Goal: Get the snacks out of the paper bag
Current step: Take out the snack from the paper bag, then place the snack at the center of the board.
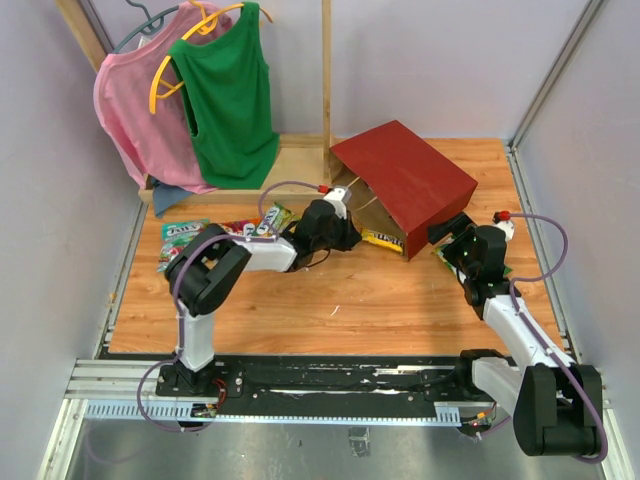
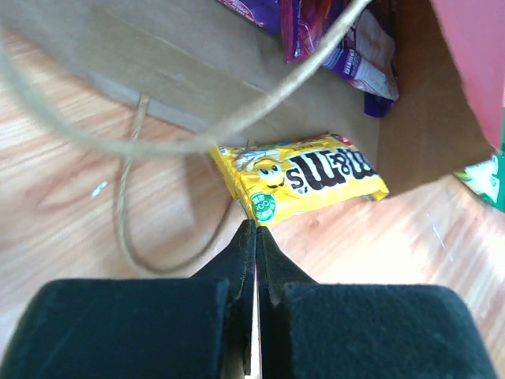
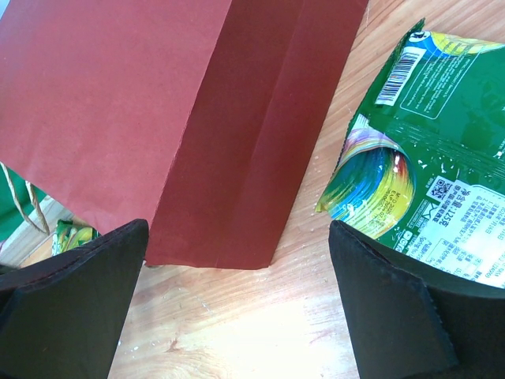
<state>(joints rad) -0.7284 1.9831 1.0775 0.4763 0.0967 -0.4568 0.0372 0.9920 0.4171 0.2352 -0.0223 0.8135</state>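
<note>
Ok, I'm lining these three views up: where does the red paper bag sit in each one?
Top external: paper bag lying on its side, upper centre-right.
Left wrist: paper bag across the top, brown inside showing, red outside at top right.
Right wrist: paper bag fills the upper left, red outside showing.
Shared landmark: the wooden table under it.

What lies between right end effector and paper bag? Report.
Only bare wooden table between the right end effector and paper bag; right wrist view shows it.
</note>
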